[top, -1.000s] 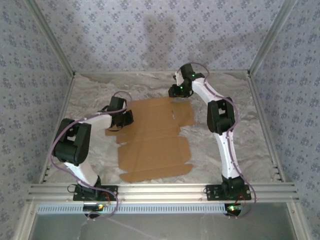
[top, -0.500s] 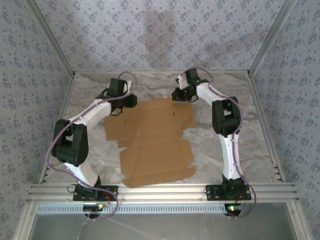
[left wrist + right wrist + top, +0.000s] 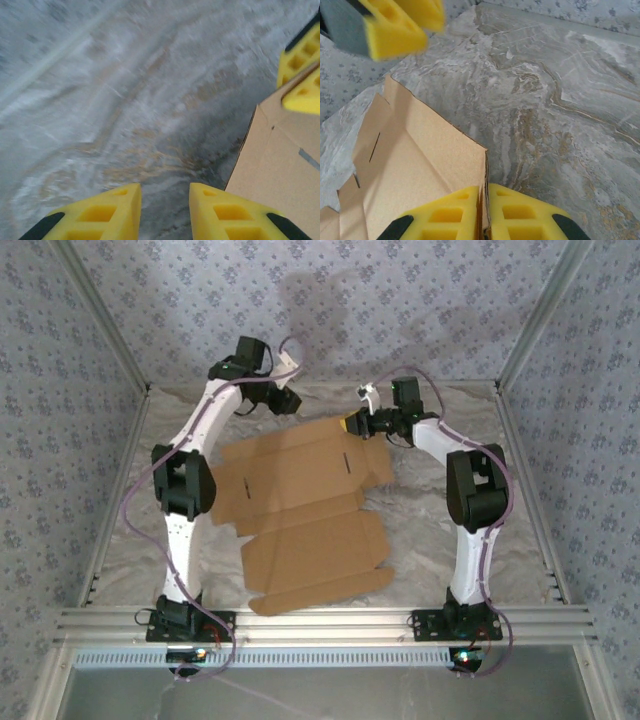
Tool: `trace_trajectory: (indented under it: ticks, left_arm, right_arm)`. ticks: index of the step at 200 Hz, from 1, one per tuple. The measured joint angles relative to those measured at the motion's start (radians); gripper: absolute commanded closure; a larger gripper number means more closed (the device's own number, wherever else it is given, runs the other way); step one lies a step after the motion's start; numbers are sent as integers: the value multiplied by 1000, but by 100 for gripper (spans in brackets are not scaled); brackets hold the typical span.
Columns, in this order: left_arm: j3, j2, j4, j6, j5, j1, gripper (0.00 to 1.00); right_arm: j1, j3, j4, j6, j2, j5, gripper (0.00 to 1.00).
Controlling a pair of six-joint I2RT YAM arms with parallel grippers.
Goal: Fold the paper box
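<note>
The right gripper (image 3: 484, 200) had just pinched the far right corner of the paper box (image 3: 300, 510), still mostly flat mid-table (image 3: 430, 530), while the left gripper (image 3: 165, 192), parted and empty, had swung to the far edge, likely readying the far panel's fold.

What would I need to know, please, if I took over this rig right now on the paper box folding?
Left gripper: jaws open and empty, hovering over the marble table just beyond the far edge of the paper box.
Right gripper: jaws shut on that far edge, near the far right corner.
Box: spread out mid-table, nearly flat; the pinched edge looks slightly raised.
Done: a grip on the far panel only; no panel is folded.
Left: fold up the walls, flaps and tabs.
</note>
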Motion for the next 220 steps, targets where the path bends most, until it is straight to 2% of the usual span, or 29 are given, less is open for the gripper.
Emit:
trace_trajectory:
  ticks: [39,94,120,150,198,220]
  left_arm:
    - [-8,46,-133,37,150,0,70]
    - [-71,45,-138,39,258,-1,81]
    - [-91,45,-156,51,283,-1,89]
    - [-111,43,-170,79,300,-1,85]
    - [-122,42,-203,100,301,-6,86]
    - [-121,42,-202,99,293,-6,92]
  right_arm:
    - [4,0,-30,-66,0,-10,87]
    - [-24,0,-51,-87,0,-42,87]
    - [-33,0,-51,-87,0,-42,88]
    - [-36,0,-56,-80,0,-42,89]
    - [-44,10,-60,-48,1,-25,90]
    - [-51,47,-62,-21,16,-25,90]
